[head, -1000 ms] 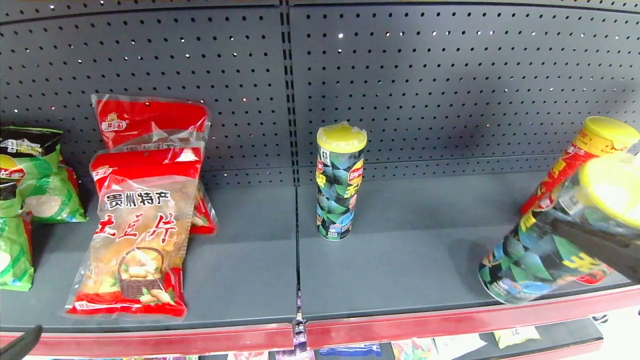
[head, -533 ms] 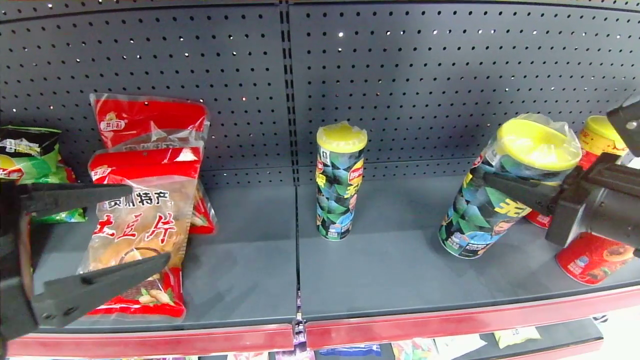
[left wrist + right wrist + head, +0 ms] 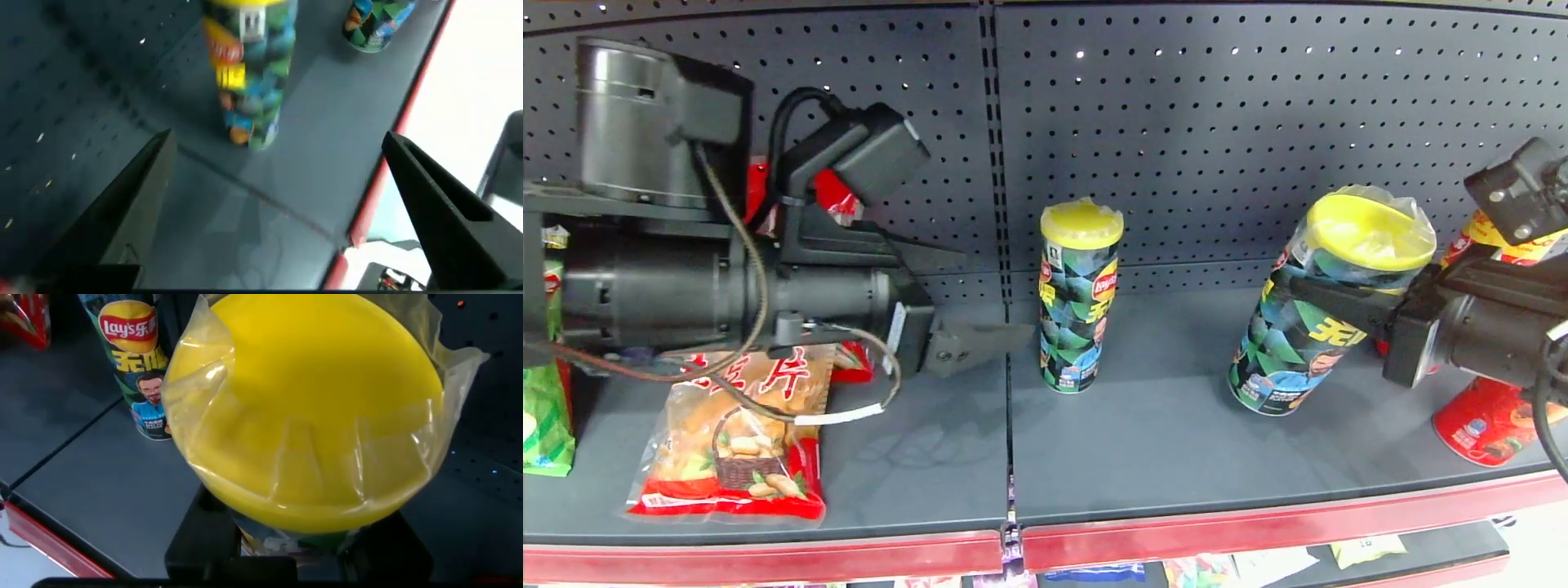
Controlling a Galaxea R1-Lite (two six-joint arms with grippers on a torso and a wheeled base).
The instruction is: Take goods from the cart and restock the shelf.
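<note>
Snacks in a red bag [image 3: 727,457] lie left of the standing can [image 3: 1078,302] on the shelf [image 3: 1160,457], the left gripper [image 3: 992,298] hangs just left of that can with its fingers wide apart, and to the can's right the right gripper [image 3: 1319,298] holds a tilted can [image 3: 1294,351] tight between its fingers.

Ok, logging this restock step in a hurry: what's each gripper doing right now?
Left gripper: open, empty, next to the upright can.
Right gripper: shut on the tilted yellow-lidded can.
</note>
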